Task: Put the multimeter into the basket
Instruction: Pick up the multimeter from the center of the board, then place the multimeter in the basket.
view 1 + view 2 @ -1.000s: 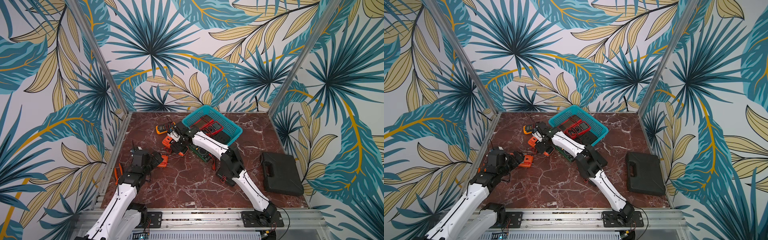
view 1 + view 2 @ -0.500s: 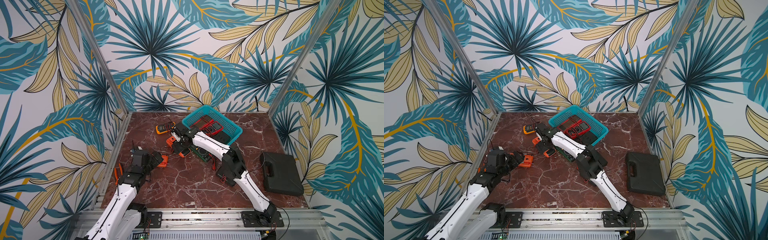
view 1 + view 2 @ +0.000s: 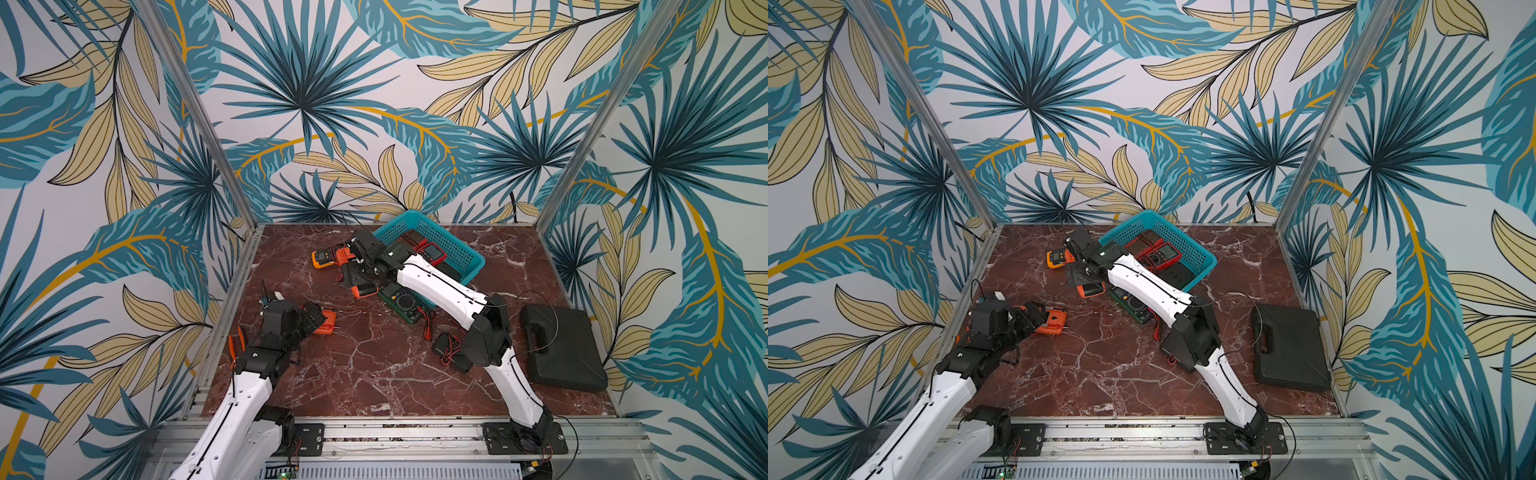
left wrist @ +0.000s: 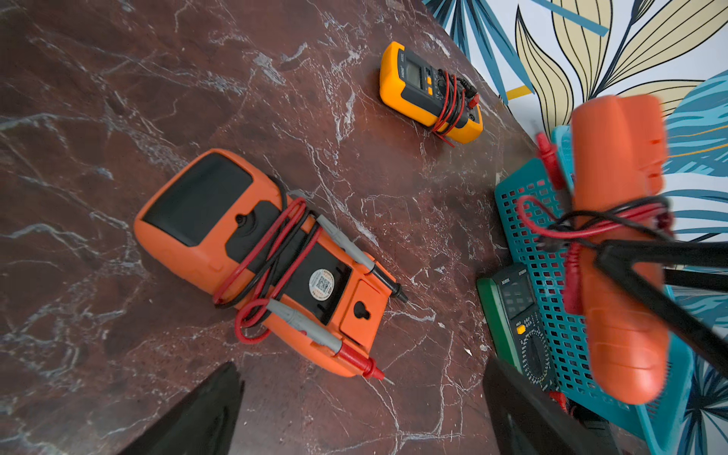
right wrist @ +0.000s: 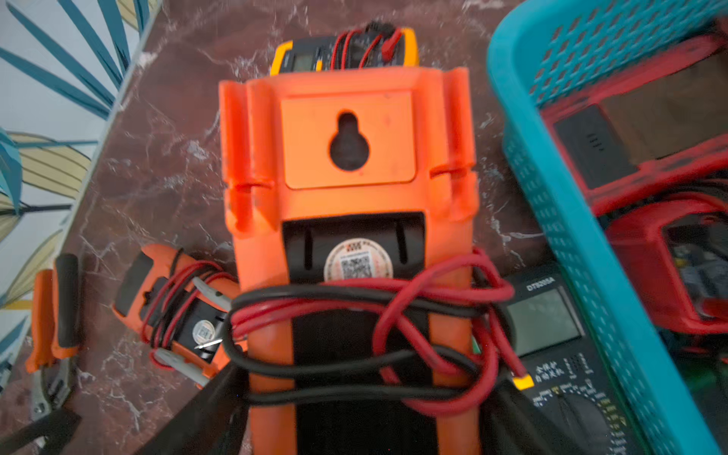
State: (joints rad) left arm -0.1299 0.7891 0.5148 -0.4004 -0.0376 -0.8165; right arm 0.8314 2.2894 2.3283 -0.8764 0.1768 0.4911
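Table (image 3: 374, 374): red marble; we work both arms over it.
Case (image 3: 565, 349): black, closed, flat on the table, well apart from both grippers, out past the right arm's elbow.
Basket (image 3: 457, 249): teal mesh, just beside the right gripper; we see red meters (image 3: 1163, 253) lying inside.
Right gripper (image 3: 358, 270): jaws spread wide and clamped on the multimeter's sides.
Left gripper (image 3: 312, 316): jaws fully apart, nothing between them.
Multimeter (image 5: 346, 189): orange, in our right grip with its back toward the wrist and red and black leads wound round it; it sits outside the basket, close to the rim.
Green meter (image 3: 405, 303): on the table below the right gripper, against the basket's wall.
Orange meter (image 4: 268, 260): face down just ahead of the left gripper, leads wrapped.
Yellow meter (image 4: 429, 94): beyond the right gripper, on the table.
Pliers (image 5: 55, 315): orange-handled, behind the left gripper.
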